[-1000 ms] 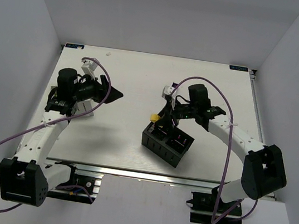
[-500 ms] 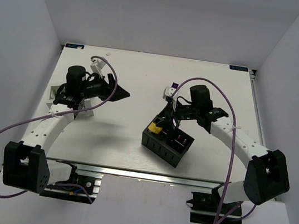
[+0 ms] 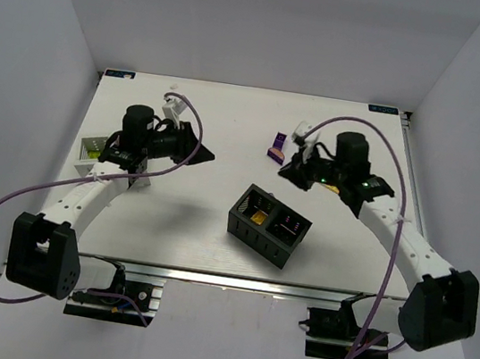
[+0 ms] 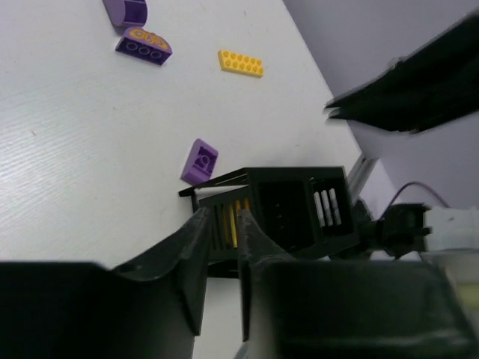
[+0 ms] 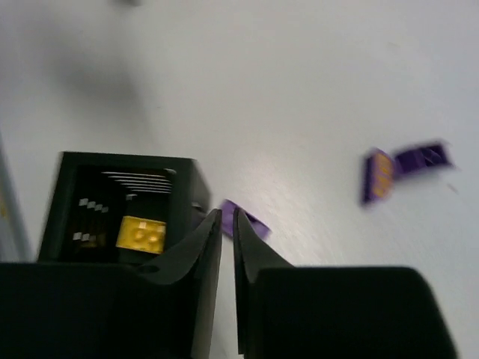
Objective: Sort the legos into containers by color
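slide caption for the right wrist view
yellow brick in the black box, purple bricks loose on the table

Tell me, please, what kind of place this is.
Probably a robot test cell in a lab: a white table closed in by plain walls, a left arm and a right arm bolted at its near edge, and a black box.
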Controlling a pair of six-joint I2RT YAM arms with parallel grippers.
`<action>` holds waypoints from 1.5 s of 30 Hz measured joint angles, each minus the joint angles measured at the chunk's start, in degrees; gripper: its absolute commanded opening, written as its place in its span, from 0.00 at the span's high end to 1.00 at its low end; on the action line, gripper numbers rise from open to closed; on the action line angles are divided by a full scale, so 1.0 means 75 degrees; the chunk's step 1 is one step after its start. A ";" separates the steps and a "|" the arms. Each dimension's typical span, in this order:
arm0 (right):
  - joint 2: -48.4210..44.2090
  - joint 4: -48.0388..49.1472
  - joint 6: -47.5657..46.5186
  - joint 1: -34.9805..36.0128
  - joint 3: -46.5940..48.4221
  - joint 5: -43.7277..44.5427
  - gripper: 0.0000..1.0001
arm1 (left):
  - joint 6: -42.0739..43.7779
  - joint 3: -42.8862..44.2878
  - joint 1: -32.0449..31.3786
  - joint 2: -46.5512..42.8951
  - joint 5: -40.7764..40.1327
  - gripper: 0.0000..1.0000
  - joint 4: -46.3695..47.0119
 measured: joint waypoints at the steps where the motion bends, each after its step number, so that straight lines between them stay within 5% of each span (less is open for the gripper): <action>1: -0.0184 -0.0003 0.0119 -0.0251 -0.0020 0.0268 0.84 | 0.0067 0.0000 -0.0020 0.0050 0.0003 0.79 -0.0061; 2: -0.0326 -0.0023 0.0233 -0.0536 -0.0029 0.0545 0.78 | 0.0160 0.0000 -0.0035 0.0096 0.0006 0.84 -0.0108; 4: -0.0449 -0.0117 0.0277 -0.1110 -0.0035 0.0927 0.50 | 0.0402 0.0000 -0.0044 0.0169 0.0020 0.83 -0.0224; 5: -0.0405 -0.0283 0.0227 -0.1370 0.0000 0.1105 0.35 | 0.0527 0.0000 -0.0044 0.0195 0.0029 0.76 -0.0306; 7: -0.0114 -0.0781 0.0050 -0.1749 0.0122 0.1431 0.17 | 0.0764 0.0000 -0.0044 0.0227 0.0032 0.44 -0.0382; 8: 0.0160 -0.1090 -0.0149 -0.1891 0.0221 0.1580 0.16 | 0.0828 -0.0003 -0.0044 0.0233 0.0035 0.35 -0.0425; 11: 0.1072 -0.1781 -0.0784 -0.2238 0.0408 0.2148 0.14 | 0.0944 -0.0055 -0.0044 0.0224 0.0050 0.24 -0.0411; 24: 0.3931 -0.3171 -0.2748 -0.2713 0.2646 0.3724 0.14 | 0.1370 -0.1008 -0.0044 -0.0119 0.0012 0.22 -0.0227; 31: 0.5327 -0.3870 -0.3337 -0.2722 0.3797 0.3360 0.20 | 0.1568 -0.1008 -0.0044 -0.0495 -0.0152 0.21 -0.0306; 45: 0.6108 -0.4765 -0.3873 -0.2806 0.4535 0.3054 0.42 | 0.1705 -0.1023 -0.0044 -0.0769 -0.0408 0.20 -0.0367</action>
